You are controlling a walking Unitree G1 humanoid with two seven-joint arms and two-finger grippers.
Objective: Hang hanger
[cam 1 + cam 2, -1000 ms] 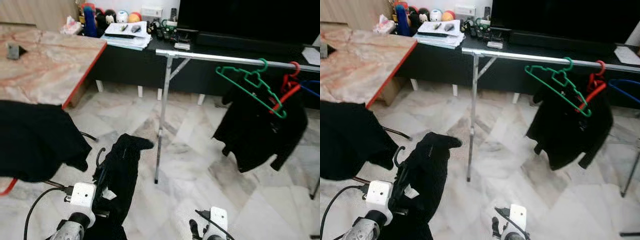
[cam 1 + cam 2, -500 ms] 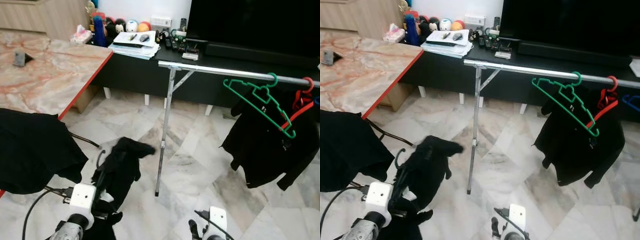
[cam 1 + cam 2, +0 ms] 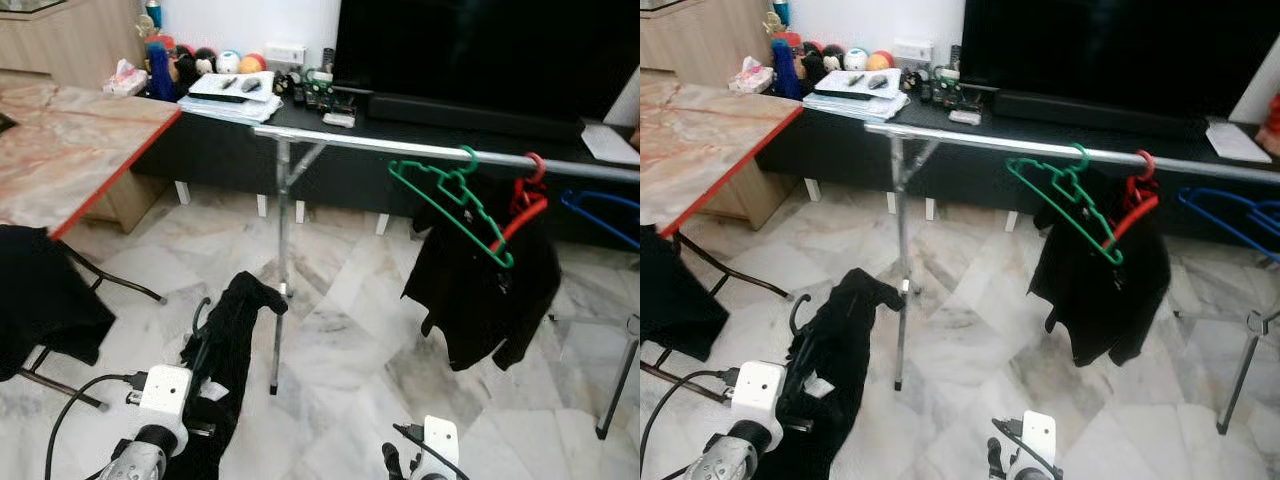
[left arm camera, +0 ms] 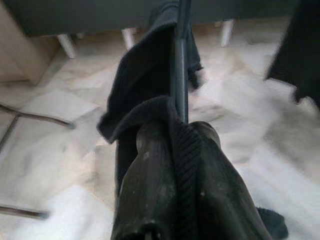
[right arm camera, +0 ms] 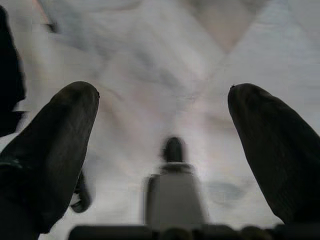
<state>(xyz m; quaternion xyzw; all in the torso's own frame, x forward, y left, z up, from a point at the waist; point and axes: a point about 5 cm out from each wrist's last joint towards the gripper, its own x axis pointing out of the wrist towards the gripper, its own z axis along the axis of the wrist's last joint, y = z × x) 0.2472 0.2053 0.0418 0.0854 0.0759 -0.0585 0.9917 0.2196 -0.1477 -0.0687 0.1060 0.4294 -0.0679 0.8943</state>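
The left gripper (image 4: 175,150) is clamped on the dark hanger (image 3: 200,320) with its black garment (image 3: 235,340); the right gripper (image 5: 165,150) hangs apart, idle; the trailing cloth could snag the rail (image 3: 400,150) upright

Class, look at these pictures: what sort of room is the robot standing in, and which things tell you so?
Most likely a home living room. A large dark television stands on a long black cabinet that bears toys and papers, the floor is marble tile, and a metal clothes rail holds hangers and a black garment.

Head cameras look down and forward, sharing the clothes rail (image 3: 400,150) mid-frame. Wrist cameras sit close along their fingers, facing marble floor (image 5: 165,65).
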